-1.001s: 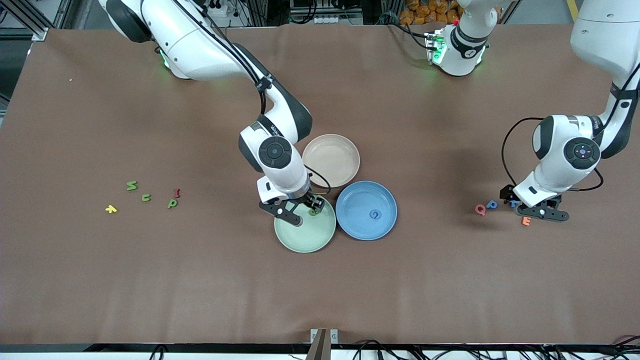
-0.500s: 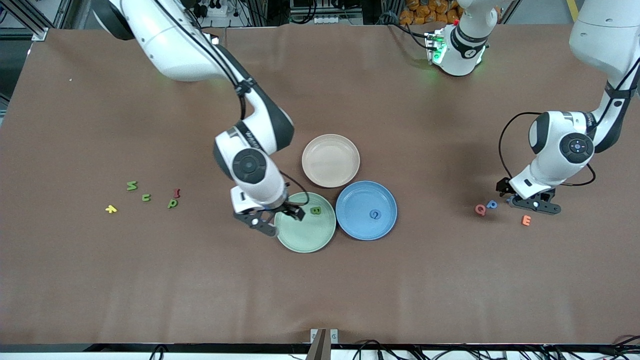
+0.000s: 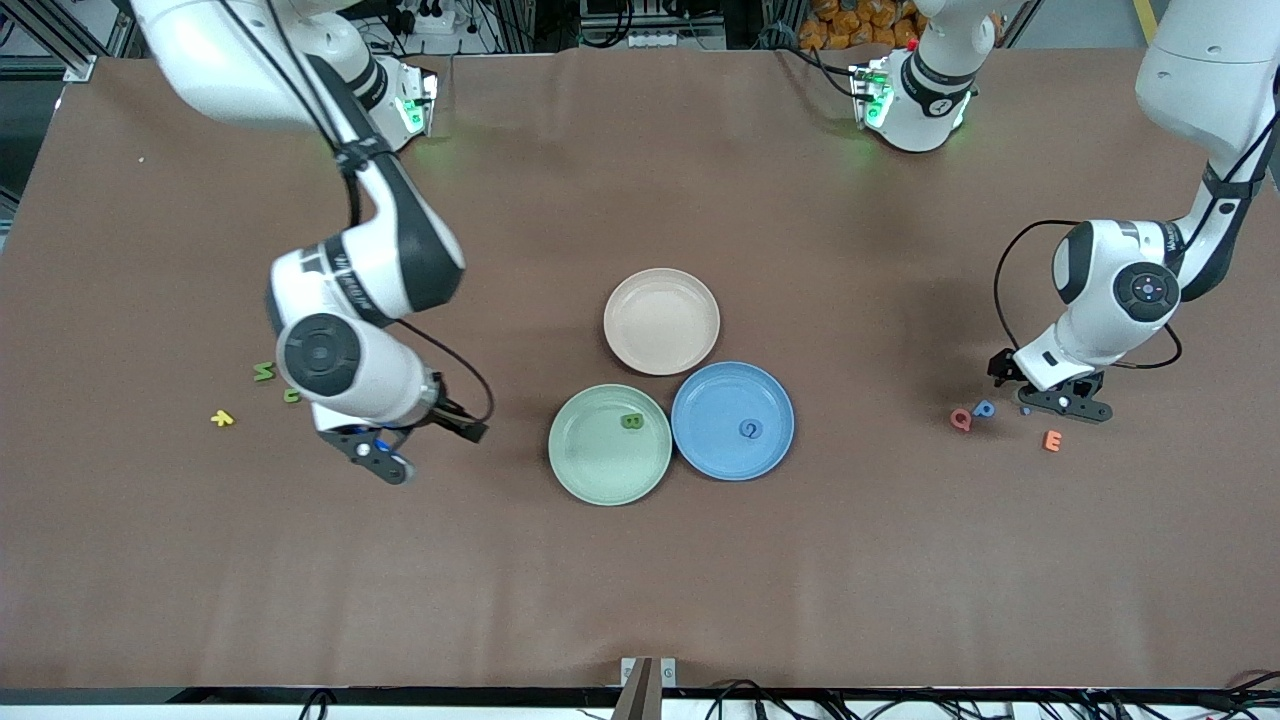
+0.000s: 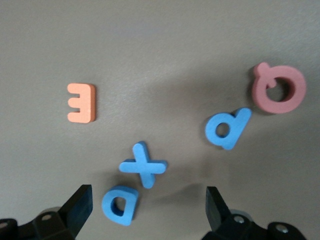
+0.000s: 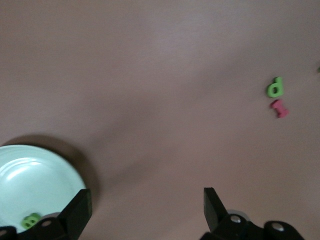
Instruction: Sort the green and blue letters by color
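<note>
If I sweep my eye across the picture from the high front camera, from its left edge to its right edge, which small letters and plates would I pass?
Yellow letter → green M → pale green round plate holding a green B → blue round plate holding a blue letter → pink Q → blue P → orange E.

Green B (image 3: 631, 421) lies in the green plate (image 3: 600, 470); what looks like a blue G (image 3: 750, 429) in the blue plate (image 3: 733, 390).
</note>
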You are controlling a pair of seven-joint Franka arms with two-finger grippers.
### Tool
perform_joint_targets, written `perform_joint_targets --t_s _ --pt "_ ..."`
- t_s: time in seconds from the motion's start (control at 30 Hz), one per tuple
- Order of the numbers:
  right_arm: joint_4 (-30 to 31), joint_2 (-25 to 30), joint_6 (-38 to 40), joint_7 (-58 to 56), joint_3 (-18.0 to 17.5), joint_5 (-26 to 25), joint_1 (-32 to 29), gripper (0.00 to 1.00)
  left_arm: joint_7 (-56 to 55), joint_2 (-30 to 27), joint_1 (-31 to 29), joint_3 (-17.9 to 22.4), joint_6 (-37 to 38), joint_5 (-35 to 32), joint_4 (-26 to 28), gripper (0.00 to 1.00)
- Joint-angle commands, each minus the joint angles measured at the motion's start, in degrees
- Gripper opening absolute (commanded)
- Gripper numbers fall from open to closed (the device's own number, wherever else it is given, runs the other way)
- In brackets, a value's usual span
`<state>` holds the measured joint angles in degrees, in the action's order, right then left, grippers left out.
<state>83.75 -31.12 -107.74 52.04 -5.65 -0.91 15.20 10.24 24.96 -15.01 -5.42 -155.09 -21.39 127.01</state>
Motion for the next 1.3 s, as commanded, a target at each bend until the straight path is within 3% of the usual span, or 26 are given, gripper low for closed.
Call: perform_joint_targets --t_s 0.0,0.43,0.83,1.27 --pt "13.4 9.1 -4.2 -3.7 -1.9 -0.1 -4.2 0.96 1.2 0.4 -1.2 0.1 -0.9 -2.0 -0.1 1.00" --pt "30.9 16.7 -18.1 -10.7 -3.0 -0.1 -10.8 0.91 3.6 2.4 -2.1 0.4 -3.4 -1.9 -0.5 1.00" --pt "41.6 17.7 -31.8 -16.9 -3.0 -0.1 -15.4 0.87 4.9 2.2 -2.1 2.0 -3.4 -2.1 -0.4 1.00" --pt "43.0 15.3 -35.4 -22.0 -2.7 -0.2 -16.4 0.81 4.9 1.1 -2.0 2.1 -3.4 -1.8 1.0 1.00"
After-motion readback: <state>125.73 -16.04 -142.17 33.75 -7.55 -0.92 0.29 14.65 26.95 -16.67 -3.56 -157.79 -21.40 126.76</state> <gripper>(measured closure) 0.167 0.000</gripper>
